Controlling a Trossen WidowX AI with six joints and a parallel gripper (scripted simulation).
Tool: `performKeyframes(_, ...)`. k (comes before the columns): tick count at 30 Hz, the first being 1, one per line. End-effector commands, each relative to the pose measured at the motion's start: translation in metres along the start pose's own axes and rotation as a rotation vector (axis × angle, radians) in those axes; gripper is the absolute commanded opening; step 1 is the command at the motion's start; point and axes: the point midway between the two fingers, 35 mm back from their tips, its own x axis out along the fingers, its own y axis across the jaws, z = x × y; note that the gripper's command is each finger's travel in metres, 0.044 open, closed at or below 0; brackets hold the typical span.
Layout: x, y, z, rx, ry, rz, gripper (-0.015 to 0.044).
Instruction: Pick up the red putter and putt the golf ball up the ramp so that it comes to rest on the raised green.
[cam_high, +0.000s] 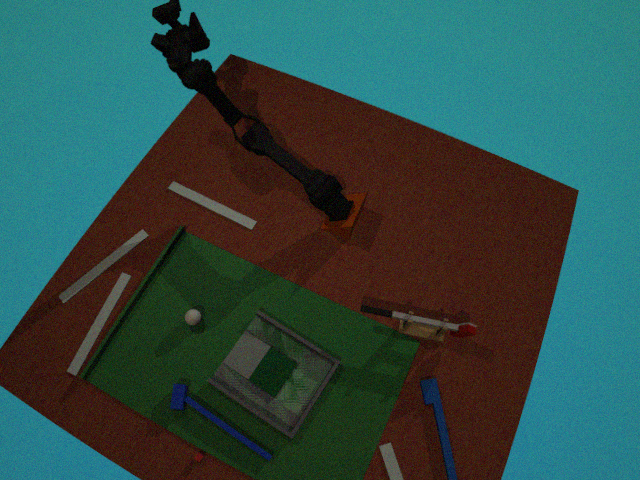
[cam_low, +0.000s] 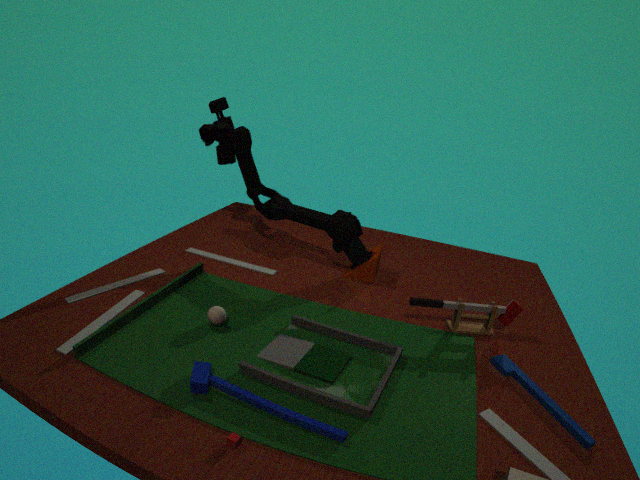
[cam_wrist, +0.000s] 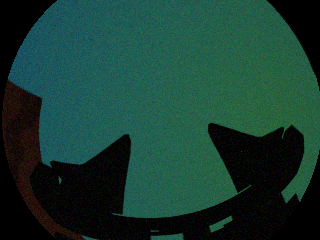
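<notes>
The red putter lies across a small wooden stand at the right, its black grip towards the left and its red head at the right end. The white golf ball sits on the left part of the green mat. The pale ramp faces the ball and joins the dark raised green. My gripper is open and empty, high up at the far left, away from putter and ball.
Grey walls surround the raised green on three sides. A blue mallet lies on the mat. Another blue club lies right of it. White strips and a red cube lie around the mat.
</notes>
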Motion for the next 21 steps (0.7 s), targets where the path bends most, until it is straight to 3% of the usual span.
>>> performKeyframes(1, 0.0, -0.002, -0.001, 0.001, 0.0, -0.006, 0.0426)
performKeyframes(10, -0.037, -0.121, -0.057, 0.049, 0.021, -0.312, 0.044)
performKeyframes(21, -0.116, -0.23, -0.135, 0.046, 0.097, -0.666, 0.044)
